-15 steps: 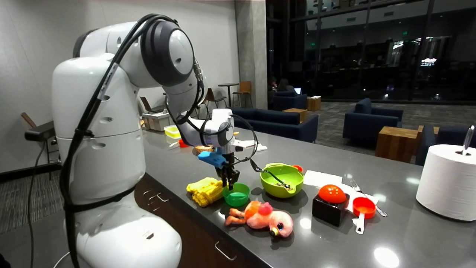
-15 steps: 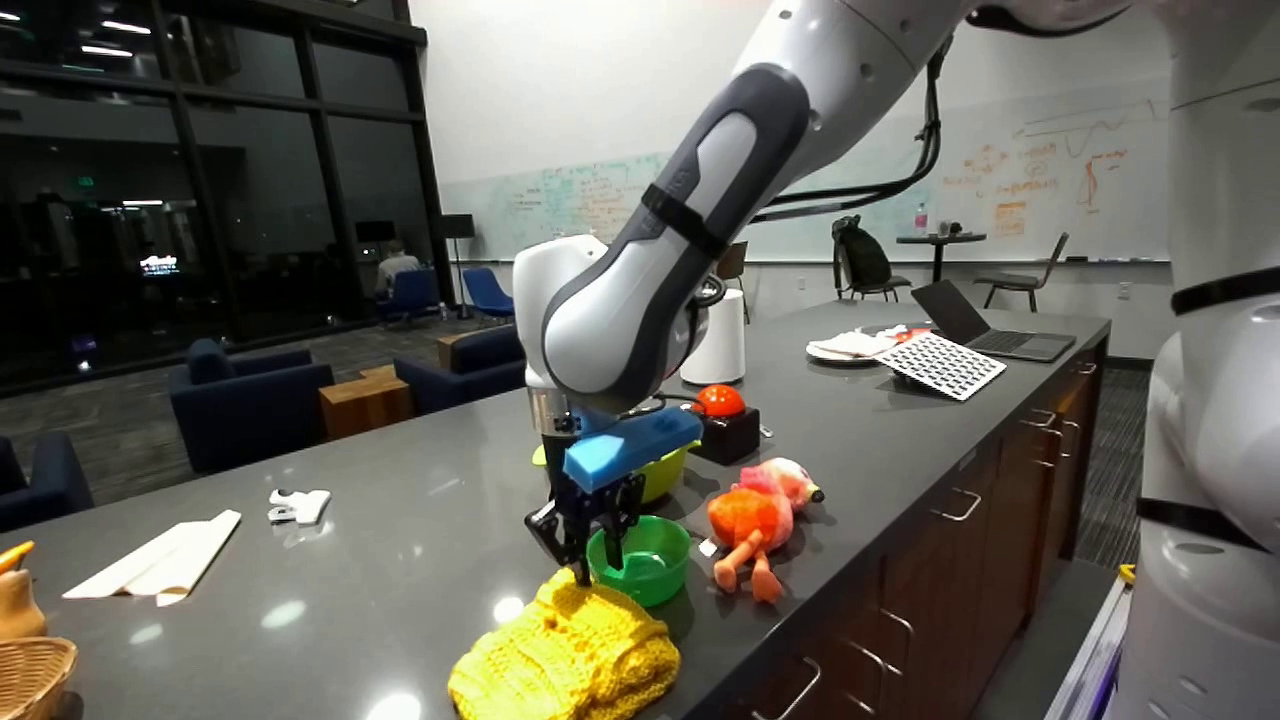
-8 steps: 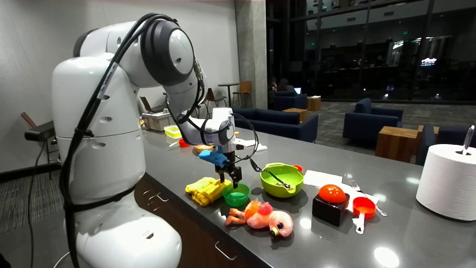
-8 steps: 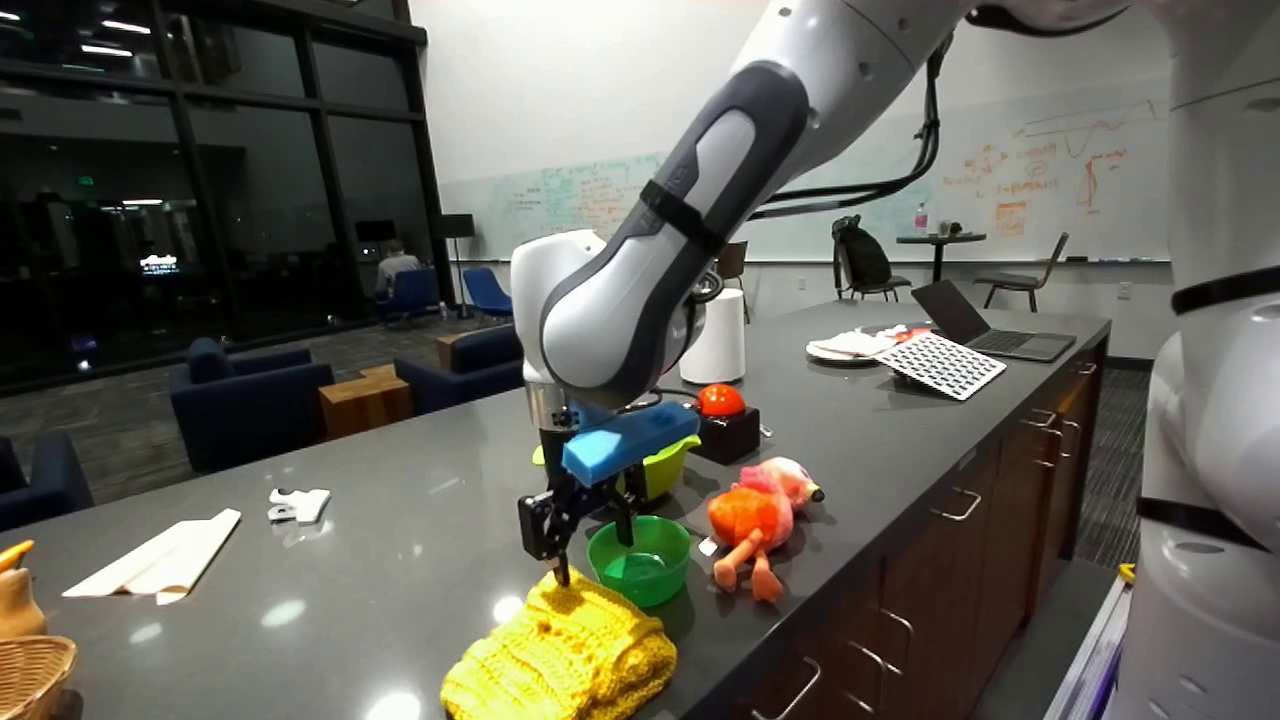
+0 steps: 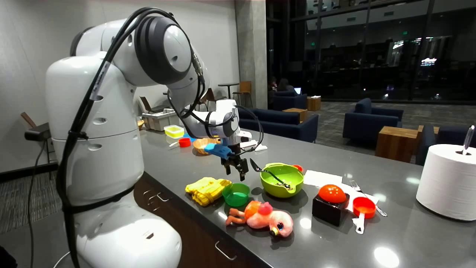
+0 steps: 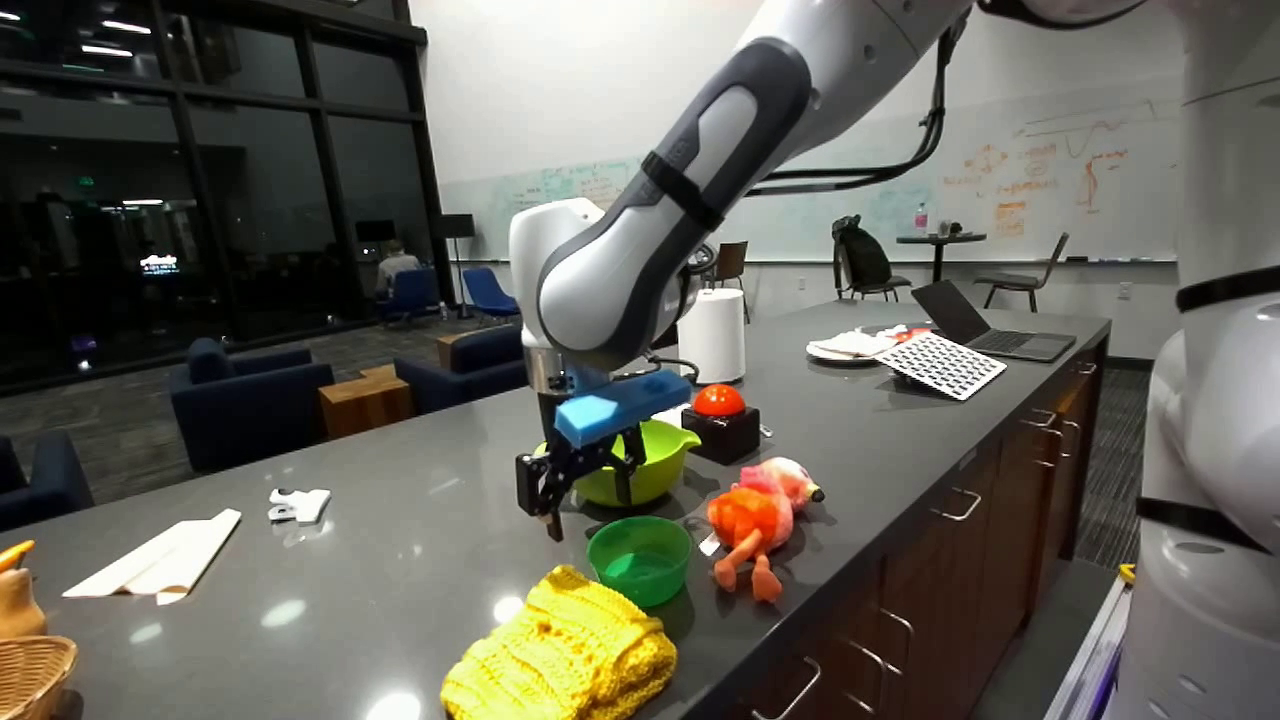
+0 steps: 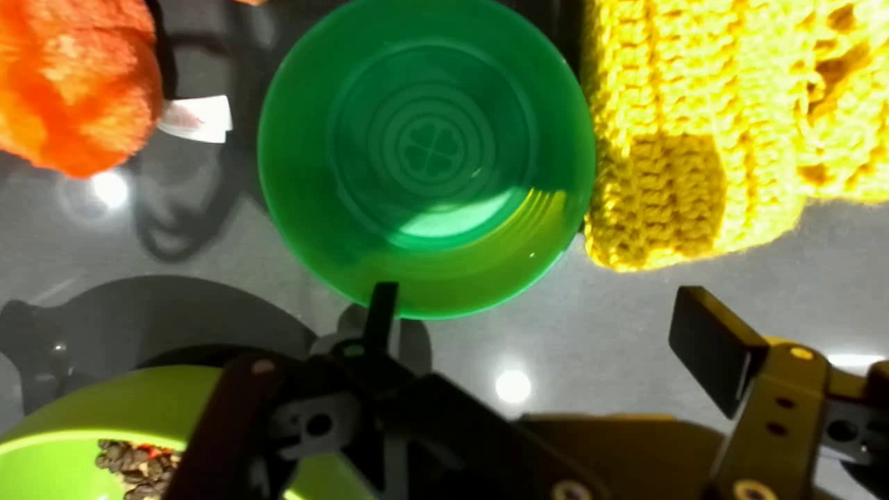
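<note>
Two fingers, spread well apart: the gripper [image 7: 549,333] hangs in the air, tips down, with the grey bench [image 6: 400,500] showing between them in the wrist view. Nearest below is the green bowl [image 5: 236,197], upright, a clover-shaped mark [image 7: 431,148] on its floor; the tips are above its rim and apart from it. In an exterior view the yellow knitted cloth [image 5: 208,190] lies folded at the bowl's left — edge to rim from above (touching or just beside, cannot tell). To the bowl's right and a little farther stands the lime bowl [image 5: 277,191]; a dark spoon [image 5: 267,171] leans over its rim, and the wrist view catches dark bits [image 7: 132,467] inside. Pink-and-orange plush bird [image 5: 256,217] lies flat on the near side of the green bowl, a white tag [image 7: 201,118] at its body. Farther right, same view: black box [image 5: 329,210] topped by a shiny orange-red dome [image 5: 332,194], then a red scoop [image 5: 363,208] with a white handle, and a white paper roll [image 5: 446,182] upright at the right edge. Laptop [image 6: 952,312] open at the bench's far right in an exterior view; wicker basket [image 6: 35,675], cut off by the frame, at near left.
</note>
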Tool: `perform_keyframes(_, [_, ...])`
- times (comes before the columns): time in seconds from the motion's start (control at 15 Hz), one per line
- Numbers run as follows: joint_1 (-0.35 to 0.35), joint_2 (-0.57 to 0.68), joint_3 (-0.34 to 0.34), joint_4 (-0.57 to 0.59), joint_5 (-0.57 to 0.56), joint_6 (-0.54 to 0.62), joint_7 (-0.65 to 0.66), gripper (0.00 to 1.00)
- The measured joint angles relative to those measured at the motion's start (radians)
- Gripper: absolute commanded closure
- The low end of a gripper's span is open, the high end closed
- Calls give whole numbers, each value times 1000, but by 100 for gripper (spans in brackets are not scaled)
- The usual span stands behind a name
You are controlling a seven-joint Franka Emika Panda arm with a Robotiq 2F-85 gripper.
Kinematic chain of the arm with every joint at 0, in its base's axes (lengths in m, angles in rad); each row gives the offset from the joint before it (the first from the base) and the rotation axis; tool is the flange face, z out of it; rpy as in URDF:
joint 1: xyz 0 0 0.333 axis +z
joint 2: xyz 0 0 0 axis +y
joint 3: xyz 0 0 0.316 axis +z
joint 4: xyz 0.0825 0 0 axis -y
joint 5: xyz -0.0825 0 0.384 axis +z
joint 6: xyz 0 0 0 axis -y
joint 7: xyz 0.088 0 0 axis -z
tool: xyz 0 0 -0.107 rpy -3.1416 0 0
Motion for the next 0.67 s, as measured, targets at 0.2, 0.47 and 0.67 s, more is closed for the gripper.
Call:
perform_keyframes(0.2, [-18, -38, -14, 3, 1, -43, 13, 0])
perform_keyframes(0.47, [-52, -111, -25, 0, 1, -129, 16, 0])
perform_keyframes(0.67, [-80, -171, -27, -9, 1, -187, 21, 0])
